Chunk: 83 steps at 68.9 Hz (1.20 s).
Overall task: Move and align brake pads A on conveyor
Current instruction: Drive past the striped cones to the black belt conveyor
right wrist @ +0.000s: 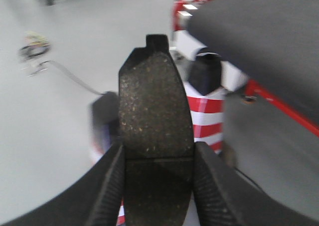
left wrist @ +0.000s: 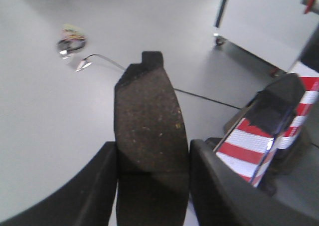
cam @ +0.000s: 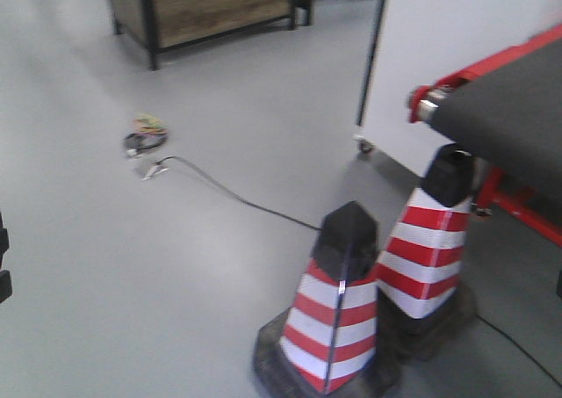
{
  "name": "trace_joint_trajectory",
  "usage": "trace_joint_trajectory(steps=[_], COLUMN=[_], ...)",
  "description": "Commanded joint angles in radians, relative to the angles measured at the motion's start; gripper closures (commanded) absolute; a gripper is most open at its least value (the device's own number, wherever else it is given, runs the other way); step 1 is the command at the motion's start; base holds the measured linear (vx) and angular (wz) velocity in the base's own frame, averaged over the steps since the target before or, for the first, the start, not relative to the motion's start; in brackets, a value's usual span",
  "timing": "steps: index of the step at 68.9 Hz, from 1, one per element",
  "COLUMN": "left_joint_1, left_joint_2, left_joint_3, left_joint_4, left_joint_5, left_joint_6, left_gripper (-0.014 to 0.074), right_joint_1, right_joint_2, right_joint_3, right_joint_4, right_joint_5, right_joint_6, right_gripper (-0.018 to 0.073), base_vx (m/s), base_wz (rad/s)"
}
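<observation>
In the left wrist view a dark-grey brake pad (left wrist: 149, 126) stands on end between the black fingers of my left gripper (left wrist: 152, 171), which is shut on its lower half above the grey floor. My right gripper (right wrist: 158, 173) is likewise shut on a second brake pad (right wrist: 155, 106), gripped at its lower half. The conveyor (cam: 518, 126) is a dark charcoal belt with red edge strips, at the right edge of the front view and at the upper right (right wrist: 269, 41) of the right wrist view. Neither gripper shows in the front view.
Two red-and-white traffic cones (cam: 338, 310) (cam: 430, 249) stand on the floor in front of the conveyor's end. A black cable (cam: 237, 196) runs across the floor from a small bundle (cam: 145, 136). A white panel on casters (cam: 439, 55) and a wooden cabinet (cam: 211, 3) stand behind.
</observation>
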Motion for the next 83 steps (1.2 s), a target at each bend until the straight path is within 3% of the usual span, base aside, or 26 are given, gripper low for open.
trace_joint_trajectory(steps=[1, 83], left_joint_1=[-0.004, -0.004], left_joint_2=[-0.004, -0.004], left_joint_3=[-0.029, -0.029], left_joint_4=[-0.009, -0.009], left_joint_5=[-0.091, -0.091], left_joint_6=[-0.002, -0.002], left_gripper=[0.0514, 0.0514], right_joint_1=[-0.001, -0.001], right_joint_2=[-0.005, -0.005], right_joint_3=[-0.031, -0.031], right_joint_4=[-0.009, -0.009], right_joint_5=[-0.087, -0.087], right_joint_6=[-0.006, -0.006], right_gripper=[0.0534, 0.0534], base_vx=[0.25, 0.18], base_wz=[-0.73, -0.63])
